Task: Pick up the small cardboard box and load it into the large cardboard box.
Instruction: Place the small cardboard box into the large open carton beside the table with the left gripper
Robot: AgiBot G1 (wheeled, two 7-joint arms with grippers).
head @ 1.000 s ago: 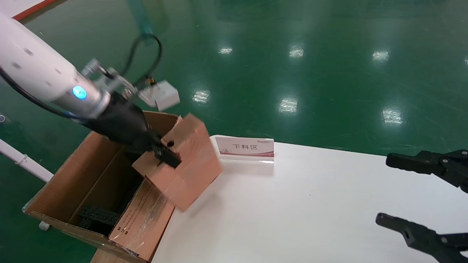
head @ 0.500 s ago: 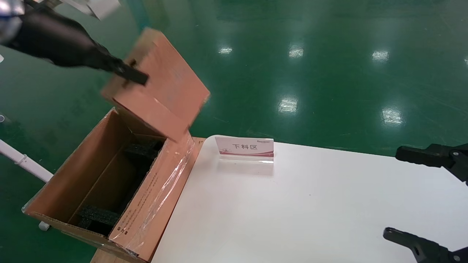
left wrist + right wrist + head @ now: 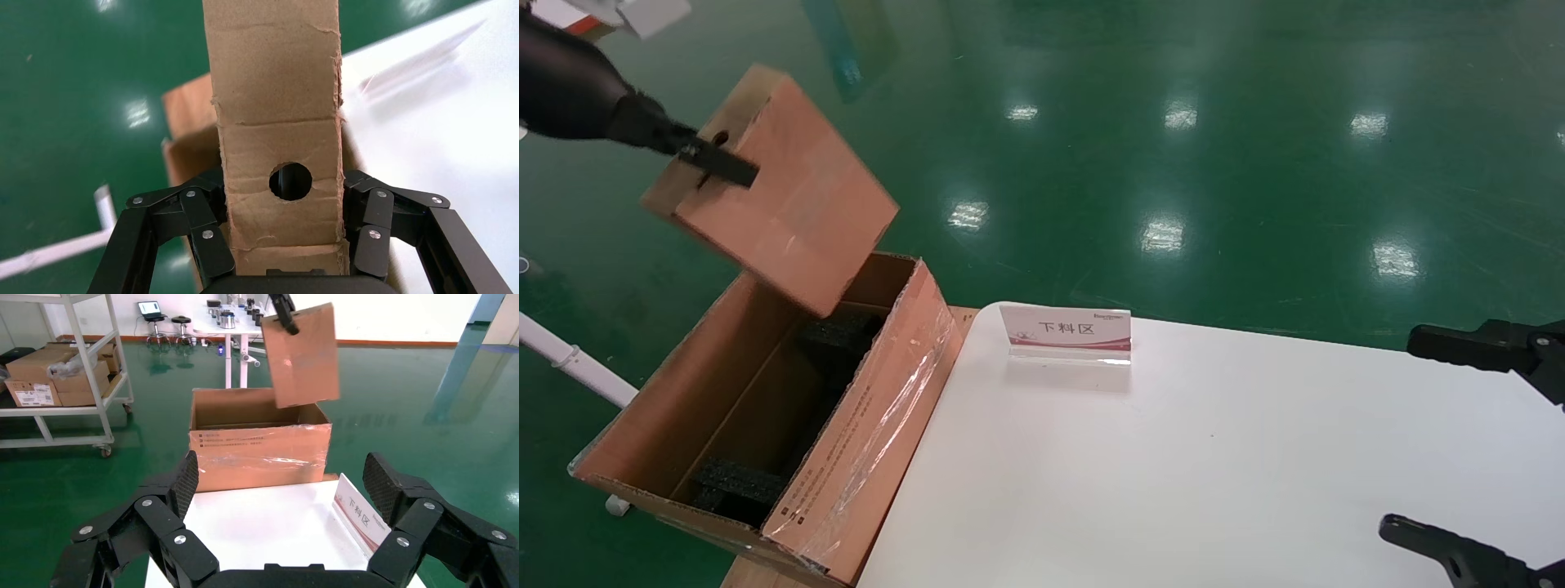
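Observation:
My left gripper [image 3: 711, 163] is shut on the small cardboard box [image 3: 780, 196], a flat orange-brown carton with a round hole near the gripped edge. It hangs tilted in the air above the far end of the large cardboard box [image 3: 862, 433], a long open taped carton with black foam blocks [image 3: 740, 482] inside. In the left wrist view the fingers [image 3: 208, 226] clamp both faces of the small box [image 3: 278, 92]. From the right wrist view the small box [image 3: 303, 355] hangs above the large box [image 3: 257, 450]. My right gripper [image 3: 1459, 441] is open over the table's right side.
A white table [image 3: 1173, 474] adjoins the large box. A small sign stand [image 3: 1068, 333] with red print stands at its far edge. Green floor lies all round. The right wrist view shows a shelf cart with cartons [image 3: 55, 373] and a far desk.
My left gripper has lifted the small box from the large box's table-side rim, swung it up and to the left, and it now hangs over the carton's far end. The right gripper shifted slightly right.

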